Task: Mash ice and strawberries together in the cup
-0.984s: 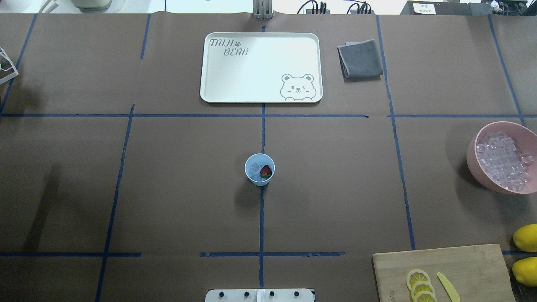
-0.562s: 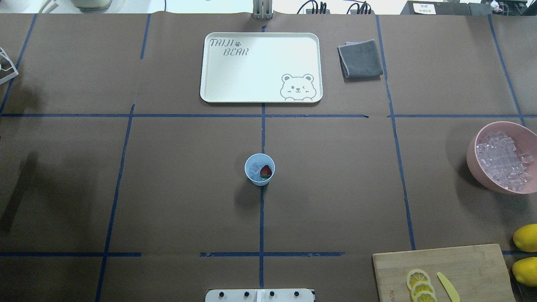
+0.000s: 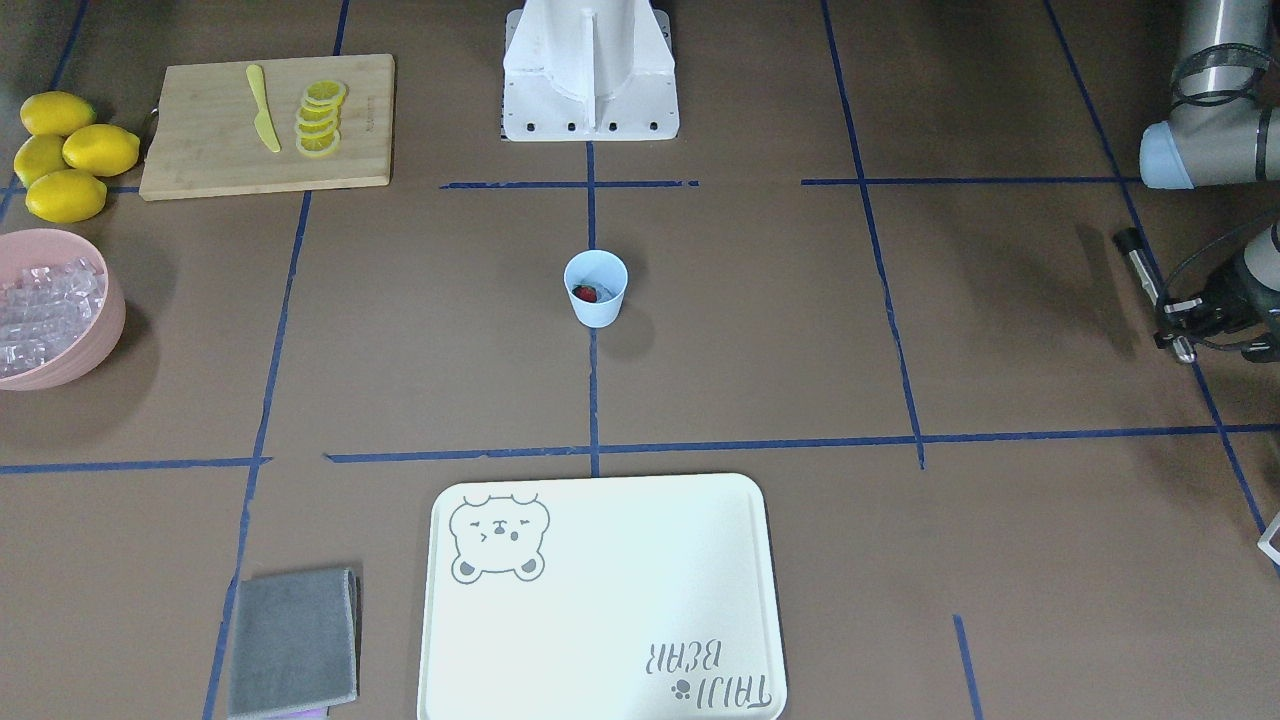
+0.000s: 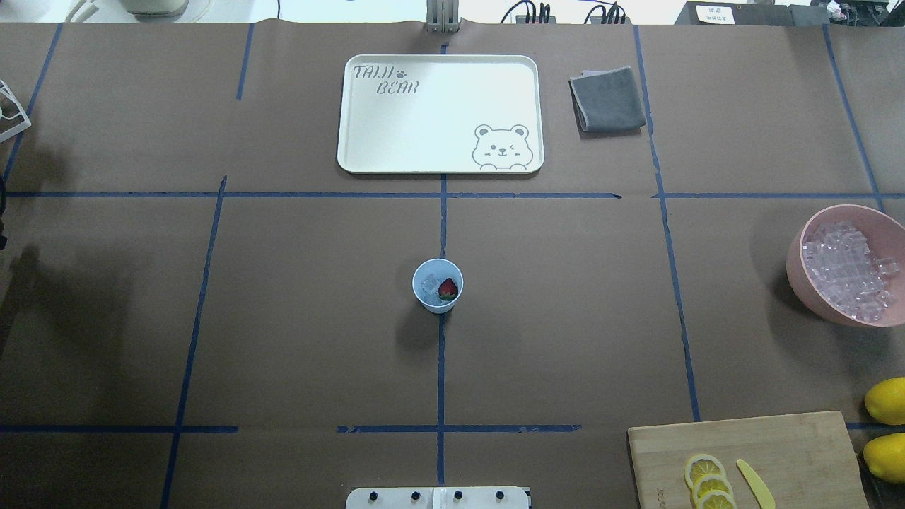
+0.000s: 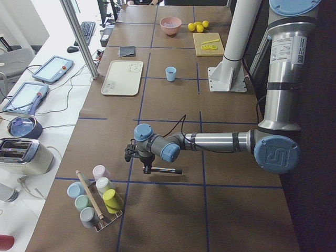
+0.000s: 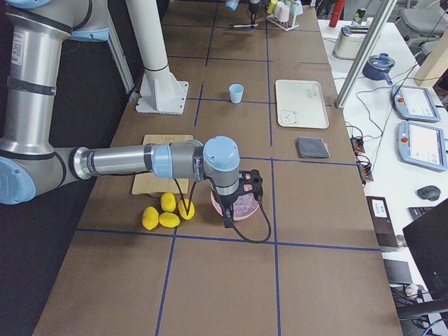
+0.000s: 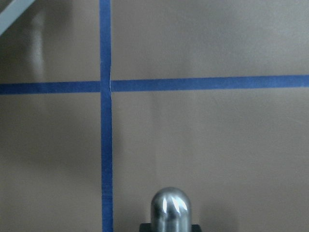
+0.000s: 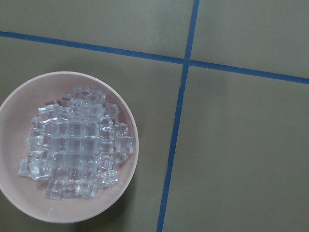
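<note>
Only a shadow (image 4: 21,297) has slid toward the tabletop's (image 4: 565,318) left edge, while the cup (image 4: 433,307) in the middle holds the strawberry (image 4: 447,288) and ice (image 4: 430,285) with nothing gripping it, so the left claw (image 3: 1178,322), clenched on its metal masher (image 3: 1140,268), could tip it; the right claw (image 6: 241,189) hangs empty by the pink ice bowl, though whether it is open or closed I cannot tell.

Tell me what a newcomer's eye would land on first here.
The pale blue cup, alone at the table's centre with a red strawberry and ice inside, draws the eye first. Next comes the pink bowl heaped with clear cubes on the robot's right, with lemons nearby. At the far left end the left gripper holds a silver metal rod with a black end above the table.
</note>
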